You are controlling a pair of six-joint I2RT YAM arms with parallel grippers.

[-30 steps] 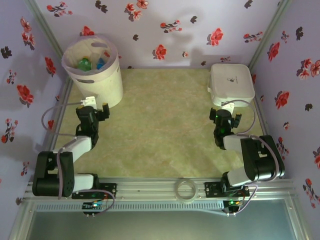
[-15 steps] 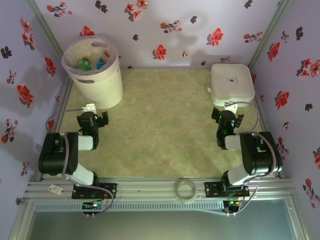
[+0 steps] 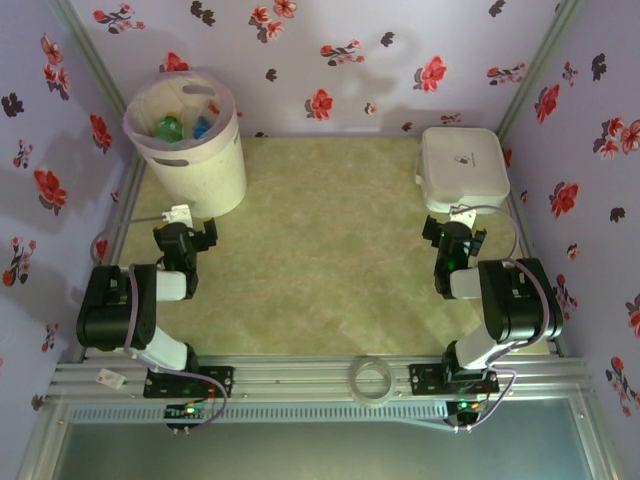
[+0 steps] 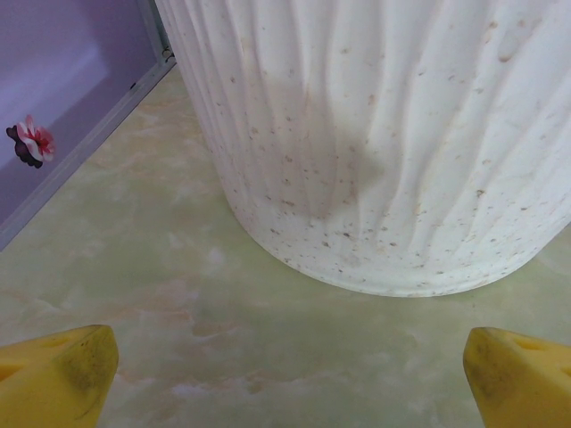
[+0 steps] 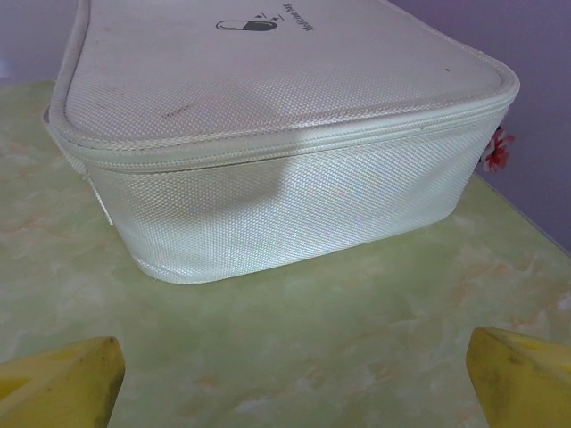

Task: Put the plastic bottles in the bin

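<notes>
The tall cream-white bin [image 3: 190, 140] stands at the table's far left corner, and its speckled ribbed wall [image 4: 384, 134] looms close ahead in the left wrist view. Inside it lie plastic bottles, one green [image 3: 167, 127] and one with a blue label [image 3: 201, 127]. My left gripper [image 3: 183, 226] sits low just in front of the bin, open, its yellow fingertips [image 4: 62, 374] wide apart with bare table between them. My right gripper [image 3: 455, 228] rests before the white box, also open with nothing between its fingertips [image 5: 58, 379].
A flat white fabric lidded box [image 3: 462, 167] sits at the far right, its side [image 5: 285, 205] close ahead of the right gripper. A clear tape ring [image 3: 371, 380] lies on the front rail. Flowered purple walls enclose the green table [image 3: 320, 260].
The left arm has folded back, its gripper drawing a little away from the bin towards its base. The right arm has also tucked in slightly. Both grippers stay open.
</notes>
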